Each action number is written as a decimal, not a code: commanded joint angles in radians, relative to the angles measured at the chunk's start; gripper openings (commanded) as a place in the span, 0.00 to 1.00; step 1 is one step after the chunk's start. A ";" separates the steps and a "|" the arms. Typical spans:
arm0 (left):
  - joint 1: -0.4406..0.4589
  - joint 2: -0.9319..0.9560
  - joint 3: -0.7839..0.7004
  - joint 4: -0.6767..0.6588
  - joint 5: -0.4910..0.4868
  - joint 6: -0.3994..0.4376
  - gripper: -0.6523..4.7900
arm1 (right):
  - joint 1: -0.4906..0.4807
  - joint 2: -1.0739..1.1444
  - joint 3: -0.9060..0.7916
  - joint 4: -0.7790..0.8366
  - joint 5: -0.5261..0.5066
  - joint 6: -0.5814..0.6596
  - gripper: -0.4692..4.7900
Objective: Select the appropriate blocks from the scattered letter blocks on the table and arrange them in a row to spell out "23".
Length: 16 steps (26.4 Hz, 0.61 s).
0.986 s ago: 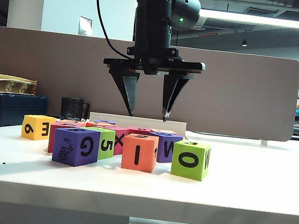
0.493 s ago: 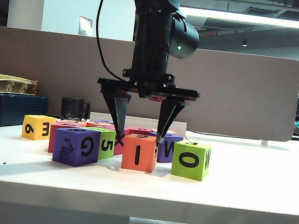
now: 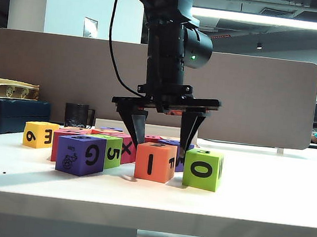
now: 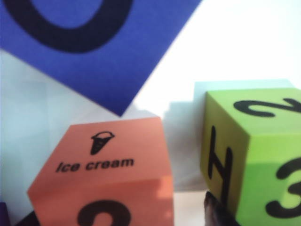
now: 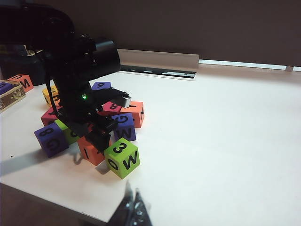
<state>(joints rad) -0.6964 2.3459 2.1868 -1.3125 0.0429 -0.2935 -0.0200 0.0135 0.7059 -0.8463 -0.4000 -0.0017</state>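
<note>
The orange block (image 3: 154,162) shows an "I" face to the exterior view and stands near the front of the white table (image 3: 252,199). My left gripper (image 3: 162,146) is lowered over it, open, one finger on each side. In the left wrist view this orange block (image 4: 108,179) shows "Ice cream" and part of a "2", and a dark fingertip (image 4: 216,214) sits in the gap beside the lime green block (image 4: 254,155). That green block (image 3: 202,169) stands just right of the orange one. My right gripper (image 5: 133,207) hangs shut above the table's front edge, away from the blocks.
Several other scattered letter blocks crowd the left and rear: a purple "G" block (image 3: 80,154), a lime "5" block (image 3: 113,150), a yellow block (image 3: 39,134). A black mug (image 3: 78,114) and dark boxes (image 3: 8,114) stand further back on the left.
My left gripper has come down from above the blocks until its fingers straddle the orange block. That block has shifted slightly right and turned, now showing an "F" side.
</note>
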 commanded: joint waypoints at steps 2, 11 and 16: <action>-0.001 -0.004 0.002 0.034 0.008 0.005 0.80 | 0.000 -0.010 0.003 0.011 0.003 -0.003 0.09; 0.000 -0.006 0.002 0.034 0.039 0.006 0.80 | 0.000 -0.010 0.003 0.011 0.003 -0.003 0.09; 0.001 -0.017 0.002 0.026 -0.052 0.017 0.80 | 0.000 -0.010 0.003 0.006 0.002 -0.003 0.09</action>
<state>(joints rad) -0.6964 2.3444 2.1868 -1.2797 0.0502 -0.2867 -0.0200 0.0135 0.7059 -0.8467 -0.4000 -0.0017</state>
